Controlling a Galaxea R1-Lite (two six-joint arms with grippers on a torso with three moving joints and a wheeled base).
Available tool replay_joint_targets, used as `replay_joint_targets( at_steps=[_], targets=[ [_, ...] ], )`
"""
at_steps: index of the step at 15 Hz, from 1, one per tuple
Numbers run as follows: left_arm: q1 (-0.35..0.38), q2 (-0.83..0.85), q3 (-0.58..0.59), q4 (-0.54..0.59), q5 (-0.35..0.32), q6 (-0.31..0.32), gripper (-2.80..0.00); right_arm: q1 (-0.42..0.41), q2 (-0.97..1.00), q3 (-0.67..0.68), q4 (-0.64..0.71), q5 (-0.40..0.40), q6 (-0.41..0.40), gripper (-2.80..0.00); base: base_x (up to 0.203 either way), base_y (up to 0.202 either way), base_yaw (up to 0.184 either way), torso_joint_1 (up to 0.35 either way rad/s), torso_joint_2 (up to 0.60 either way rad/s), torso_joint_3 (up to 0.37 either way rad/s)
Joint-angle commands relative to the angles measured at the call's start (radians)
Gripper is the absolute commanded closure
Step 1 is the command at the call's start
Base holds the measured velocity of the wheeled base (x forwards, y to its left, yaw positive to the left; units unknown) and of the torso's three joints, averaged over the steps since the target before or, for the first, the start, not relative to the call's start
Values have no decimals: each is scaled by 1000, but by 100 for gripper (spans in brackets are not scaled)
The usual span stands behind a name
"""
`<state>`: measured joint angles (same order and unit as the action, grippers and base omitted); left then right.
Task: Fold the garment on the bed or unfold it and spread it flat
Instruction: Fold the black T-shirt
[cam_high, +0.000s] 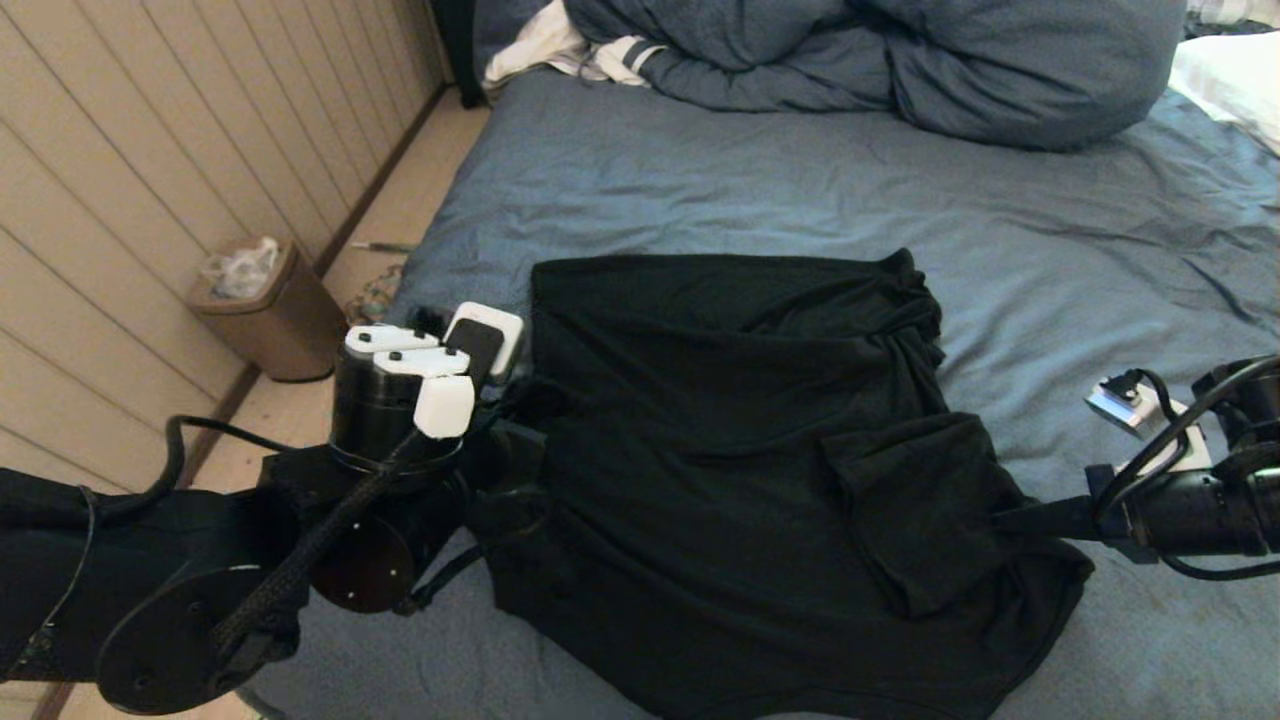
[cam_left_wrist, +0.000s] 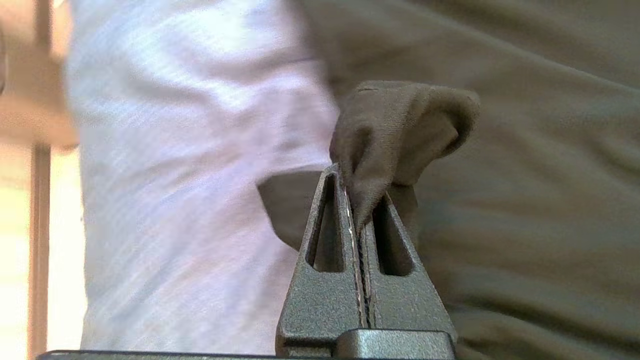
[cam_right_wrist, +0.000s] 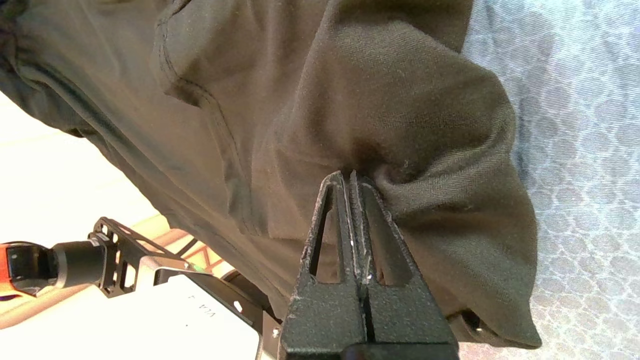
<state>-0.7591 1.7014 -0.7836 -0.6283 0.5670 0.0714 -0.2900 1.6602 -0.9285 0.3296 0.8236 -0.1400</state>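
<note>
The garment's (cam_high: 740, 450) print was hidden, and its near hem was cut off in the head view. A bunched duvet (cam_high: 900, 60) and a bin (cam_high: 265, 310), seemingly lined, were noted beyond. The garment lay crumpled on the bed (cam_high: 1050, 230). Left gripper (cam_left_wrist: 362, 200) and right gripper (cam_right_wrist: 350, 177) fingers were each pinched onto a fold at opposite edges.

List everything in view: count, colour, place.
garment: one, black, rumpled on the near part of the bed
bed: one, blue-grey, fills the view
duvet: one, blue-grey, bunched at the far end
striped cloth: one, white, beside the duvet
pillow: one, white, far right
bin: one, brown, on the floor left of the bed
left gripper: shut on the garment's left edge
right gripper: shut on the garment's right side
</note>
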Motion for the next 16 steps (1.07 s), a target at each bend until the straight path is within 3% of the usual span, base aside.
replay_joint_targets(
  at_steps=[1,10,16],
  targets=[
    [14,-18,7,-4,4,-15,0,0,3,-1,2,3,-1,0,0,0,0,0,0,0],
    [-82,-41,-58,30,5,-6,0,0,4,-1,2,3,-3,0,0,0,0,0,0,0],
    [143,-55,-44,23,-39,-23,0,2,4,-1,2,4,-3,0,0,0,0,0,0,0]
  ],
)
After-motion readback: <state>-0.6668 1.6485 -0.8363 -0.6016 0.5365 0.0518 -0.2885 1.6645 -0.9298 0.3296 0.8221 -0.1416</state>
